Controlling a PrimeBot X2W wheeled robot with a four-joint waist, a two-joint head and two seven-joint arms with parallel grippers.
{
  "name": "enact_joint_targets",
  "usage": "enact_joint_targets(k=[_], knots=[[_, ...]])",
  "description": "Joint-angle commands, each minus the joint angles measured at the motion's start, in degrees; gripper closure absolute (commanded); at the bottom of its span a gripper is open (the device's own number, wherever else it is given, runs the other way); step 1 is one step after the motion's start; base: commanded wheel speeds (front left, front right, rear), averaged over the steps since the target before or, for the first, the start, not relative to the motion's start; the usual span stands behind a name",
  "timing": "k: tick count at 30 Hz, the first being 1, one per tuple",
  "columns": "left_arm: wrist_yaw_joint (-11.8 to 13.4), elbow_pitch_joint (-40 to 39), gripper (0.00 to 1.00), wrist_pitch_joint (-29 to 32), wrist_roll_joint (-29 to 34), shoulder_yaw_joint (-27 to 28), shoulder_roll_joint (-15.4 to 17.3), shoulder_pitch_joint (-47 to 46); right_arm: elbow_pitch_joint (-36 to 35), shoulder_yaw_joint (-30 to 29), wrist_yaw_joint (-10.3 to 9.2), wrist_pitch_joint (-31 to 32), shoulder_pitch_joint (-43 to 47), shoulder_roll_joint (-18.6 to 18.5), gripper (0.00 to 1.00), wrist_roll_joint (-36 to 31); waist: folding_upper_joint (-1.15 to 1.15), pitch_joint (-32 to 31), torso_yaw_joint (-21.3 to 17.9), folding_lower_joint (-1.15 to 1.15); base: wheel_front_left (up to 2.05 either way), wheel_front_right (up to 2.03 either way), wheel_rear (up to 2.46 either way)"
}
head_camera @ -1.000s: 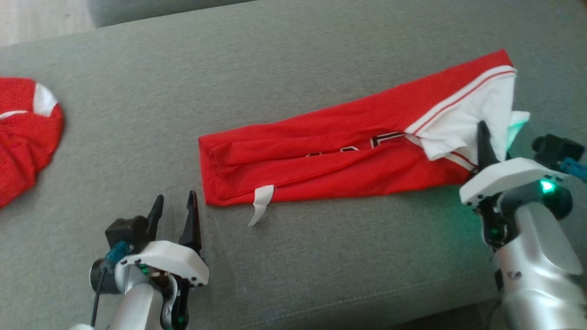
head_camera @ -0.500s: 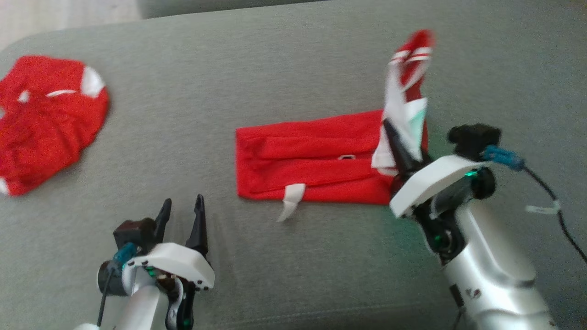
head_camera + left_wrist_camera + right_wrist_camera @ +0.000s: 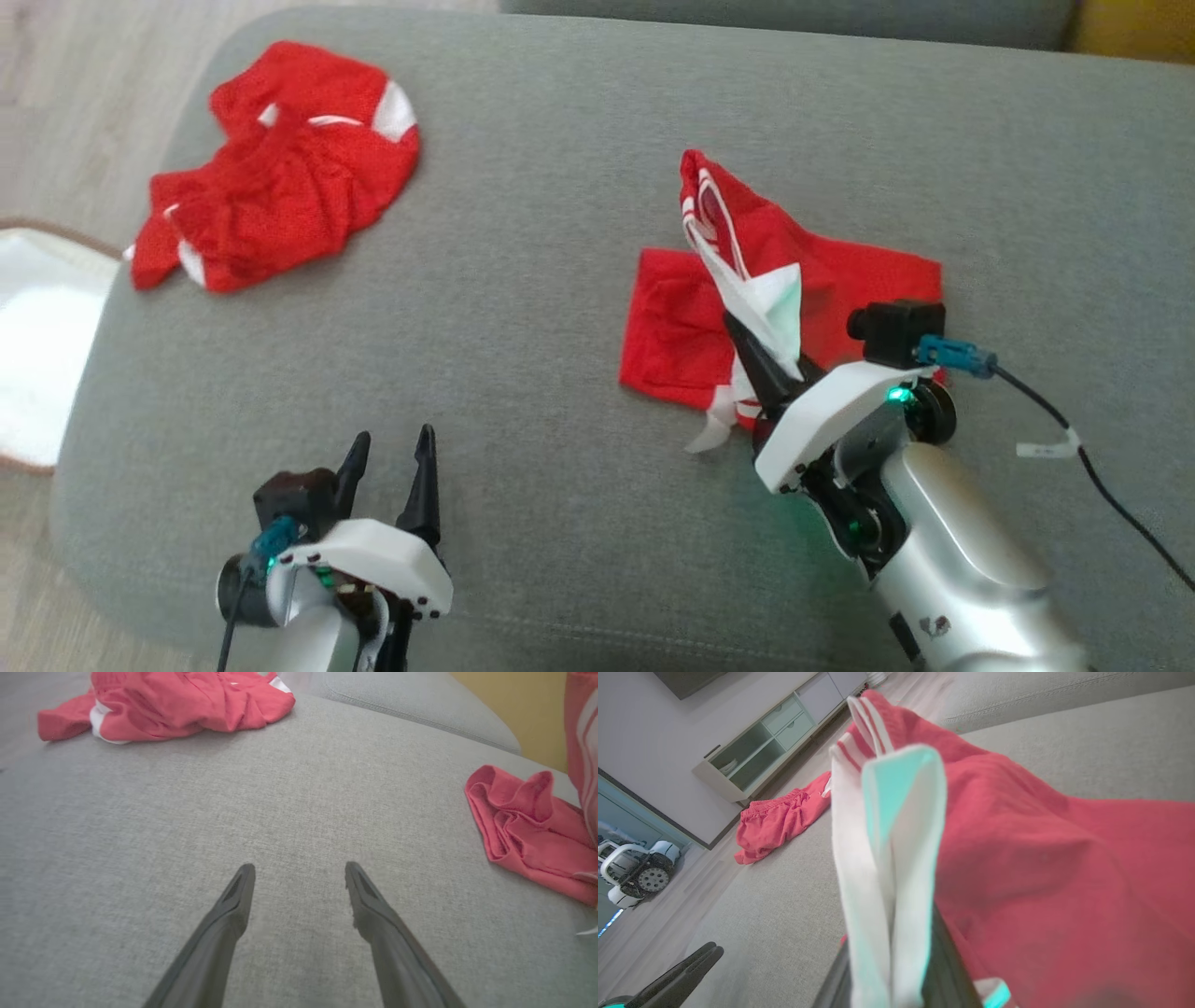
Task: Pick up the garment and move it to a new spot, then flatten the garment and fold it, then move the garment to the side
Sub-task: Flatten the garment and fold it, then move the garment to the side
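Observation:
The garment [image 3: 840, 271] is red with white stripes and lies folded on the grey cushion [image 3: 523, 280], right of centre. My right gripper [image 3: 747, 331] is shut on its white striped end, which it holds up over the folded red part. In the right wrist view that white cloth stands up between the two fingers of the right gripper [image 3: 892, 956], with the garment [image 3: 1041, 858] spreading behind it. My left gripper [image 3: 393, 439] hovers open near the cushion's front edge, holding nothing. The left wrist view shows the left gripper [image 3: 300, 868] over bare cushion, with the garment [image 3: 528, 835] off to the right.
A second red garment [image 3: 280, 177] lies crumpled at the cushion's far left corner. A white mat [image 3: 37, 355] lies on the floor beyond the left edge. A black cable [image 3: 1074, 429] trails from my right wrist. A low cabinet [image 3: 761, 751] stands against the wall.
The head camera has swung, shifting the whole picture. My right gripper has carried the white striped end up and over leftward, so the long garment is now doubled over. The left gripper stayed open.

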Motion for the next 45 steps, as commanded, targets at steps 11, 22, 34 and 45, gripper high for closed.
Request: enact_joint_targets(k=[11, 22, 34, 45], knots=[[1.22, -3.23, 0.00, -0.71, 0.01, 2.39, 0.43, -1.18, 3.30, -4.61, 0.22, -13.48, -2.82, 0.96, 0.00, -2.89, 0.00, 0.22, -4.18, 0.00, 0.00, 0.00, 0.00], [2.32, -5.49, 0.00, -0.71, 3.67, 5.71, 0.43, -1.65, 5.22, -16.94, 0.22, -18.45, -0.22, 0.96, 0.00, -14.92, 0.00, 0.06, -10.19, 0.00, 0.00, 0.00, 0.00], [2.04, -6.46, 0.00, -0.71, 6.22, 7.90, 0.43, 1.25, 3.58, -19.94, 0.22, -19.08, 5.99, 0.96, 0.00, -20.53, 0.00, -2.67, -12.08, 0.00, 0.00, 0.00, 0.00], [2.57, -8.10, 0.00, -0.71, 7.17, 8.39, 0.43, 5.27, 3.47, -18.64, 0.22, -19.15, 9.38, 0.96, 0.00, -19.95, 0.00, -5.08, -11.71, 0.00, 0.00, 0.00, 0.00]])
